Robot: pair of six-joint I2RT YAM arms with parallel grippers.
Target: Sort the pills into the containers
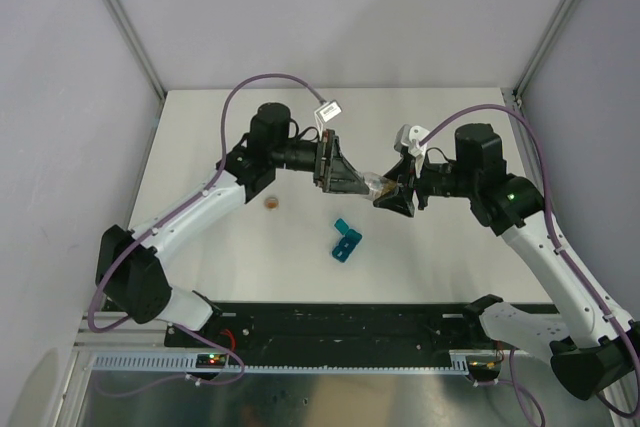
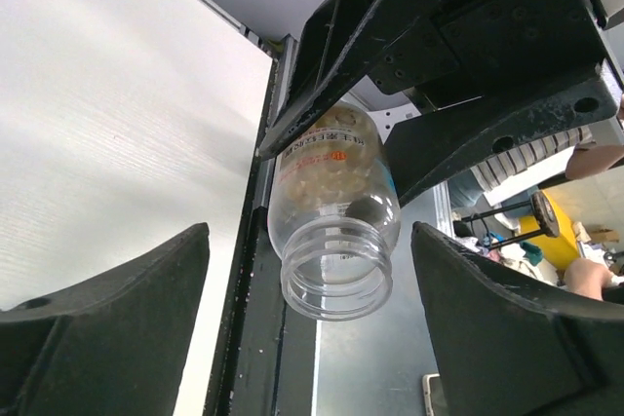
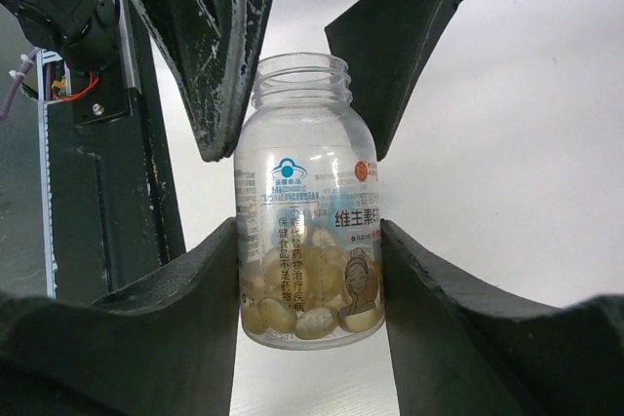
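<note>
Left jaws spread wide and empty, facing the open mouth of the one clear plastic pill bottle (image 3: 310,211). It lies left-right with a heap of pale pills (image 3: 302,304) inside. Right jaws clamp its body. One teal-blue plastic three-compartment container strip (image 1: 345,241) sits on the table (image 1: 220,137), near side, below both, closer to the left jaws.

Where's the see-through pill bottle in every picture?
Top external: the clear plastic pill bottle sits near the centre, between the two arms.
Left wrist: centre, with its open mouth toward the camera.
Right wrist: centre, upright, with its open mouth at the top.
Shared landmark: the black right end effector clamping the bottle shows in all three views.
</note>
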